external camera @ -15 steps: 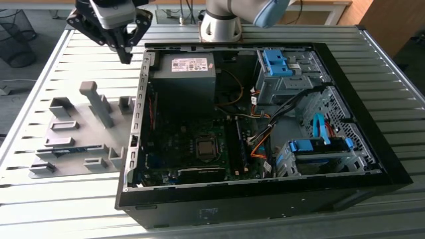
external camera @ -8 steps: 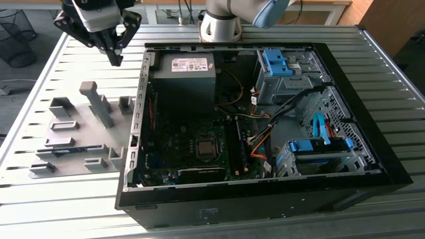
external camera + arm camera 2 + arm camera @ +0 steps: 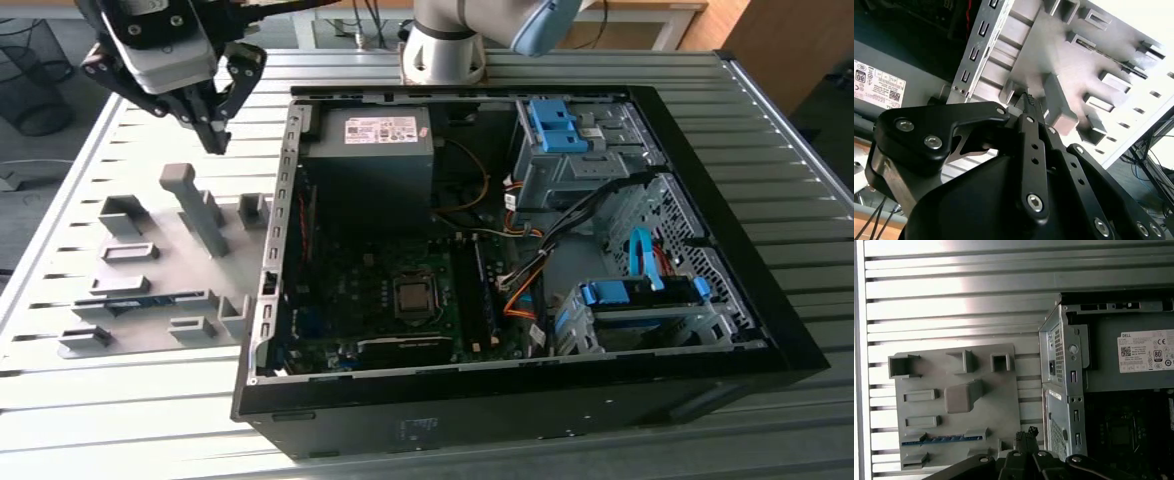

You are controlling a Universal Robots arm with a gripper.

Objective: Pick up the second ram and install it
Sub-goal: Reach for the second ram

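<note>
Black fingers (image 3: 212,143) of mine pressed together, tips touching, nothing gripped; same in both wrist views (image 3: 1029,98) (image 3: 1026,434). Hanging in air above flat grey plastic fixture plate (image 3: 167,270), near its tall upright grey post (image 3: 179,180). Second ram (image 3: 140,298), long thin flat blue-green stick, sits on edge in slot between small grey blocks on that plate, well apart from me. First wrist view shows it as blue strip (image 3: 946,439). Plate lies on ribbed metal counter (image 3: 134,420), just beside open black computer case (image 3: 747,330), on exterior view's left of it.
</note>
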